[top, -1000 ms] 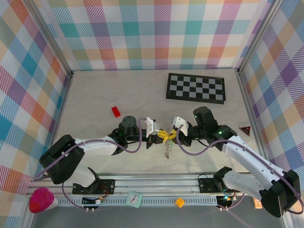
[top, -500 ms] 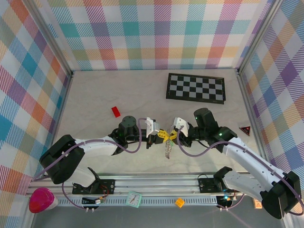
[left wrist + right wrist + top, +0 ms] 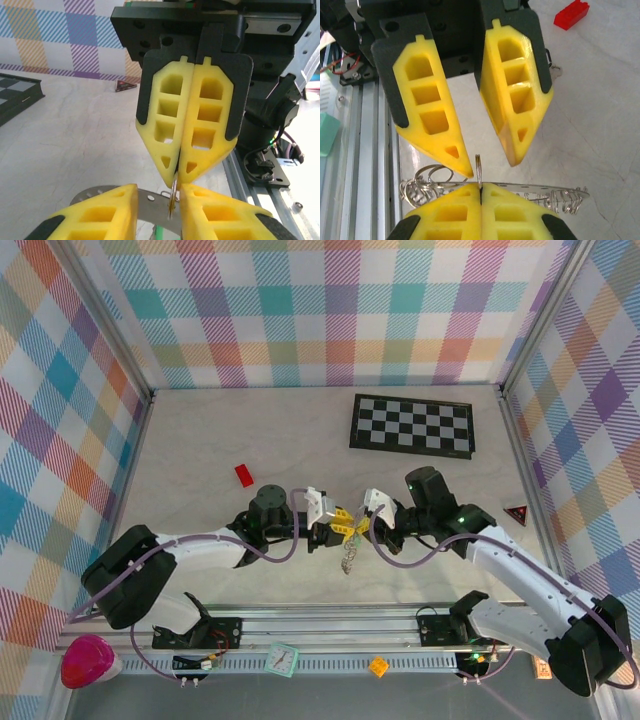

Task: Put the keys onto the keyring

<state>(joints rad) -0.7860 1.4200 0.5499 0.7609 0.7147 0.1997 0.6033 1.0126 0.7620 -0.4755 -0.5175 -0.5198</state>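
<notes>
The right claw (image 3: 480,195) pinches the floppy silver metal keyring (image 3: 540,189) tight. The left claw (image 3: 157,192) sits open around the ring.

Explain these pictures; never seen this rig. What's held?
Two robot arms sit bolted at the near edge of a table. The top picture looks down from above and behind them; the other two come from a camera on each wrist, looking past its own yellow fingers at the opposite hand. On the table lie a red block and a checkerboard. Mid-table the right hand is pinched shut on a thin metal loop of the keyring, the rest trailing from the grip. The left hand faces it, fingers apart, gripping nothing I can see.
</notes>
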